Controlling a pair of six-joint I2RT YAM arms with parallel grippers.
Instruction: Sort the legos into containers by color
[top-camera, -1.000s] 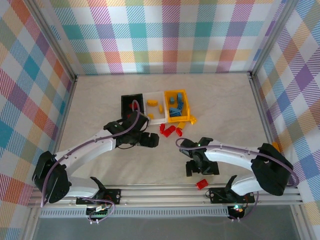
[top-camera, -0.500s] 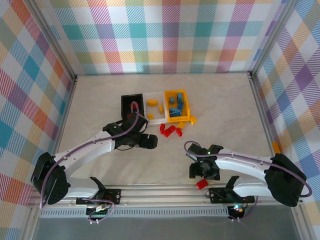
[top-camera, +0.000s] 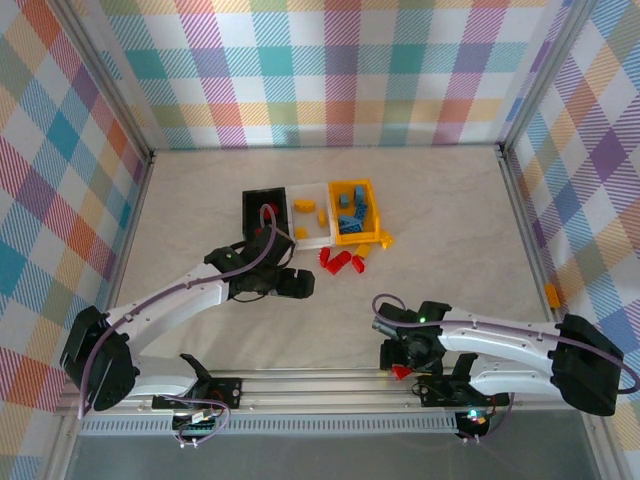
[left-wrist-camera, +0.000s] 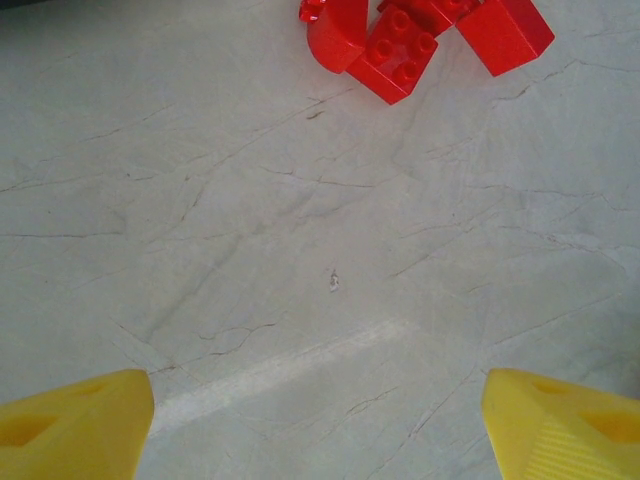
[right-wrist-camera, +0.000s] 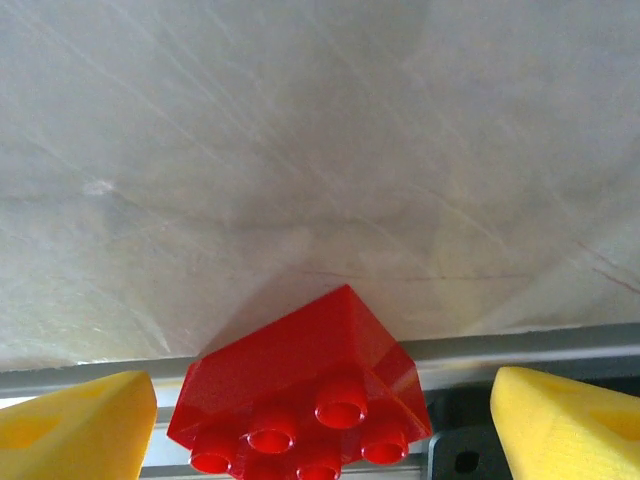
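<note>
**Top external:** black bin (top-camera: 262, 200), white bin (top-camera: 310, 232) and orange bin (top-camera: 372, 236) stand in a row mid-surface (top-camera: 450, 200). Blue legos (top-camera: 352, 212) are in the orange bin and yellow-orange ones (top-camera: 306, 208) in the white. A cluster of red legos (top-camera: 338, 261) is loose just in front of the bins. Left tool (top-camera: 297, 284) hangs near that cluster. Right tool (top-camera: 402, 352) is low at the near edge, over a stray red brick (top-camera: 400, 372) by the rail (top-camera: 300, 385).

**Left wrist:** yellow fingers (left-wrist-camera: 75, 425) are spread wide with only bare surface between them. The red cluster is ahead, at the top of the frame.

**Right wrist:** fingers (right-wrist-camera: 570, 425) are spread either side of the stray brick, studs up, with gaps on both sides and no contact.

**Step, my read:** right arm is picking the stray red.

**Next:** settle lower, pinch across the flat sides, lift clear of the rail, carry to the black bin. That bin is a guess, since the other two colours are taken.

**Risk:** the brick sits skewed to the fingers, so it may twist on closing.

**Writing:** none legible, no brands or labels.
</note>
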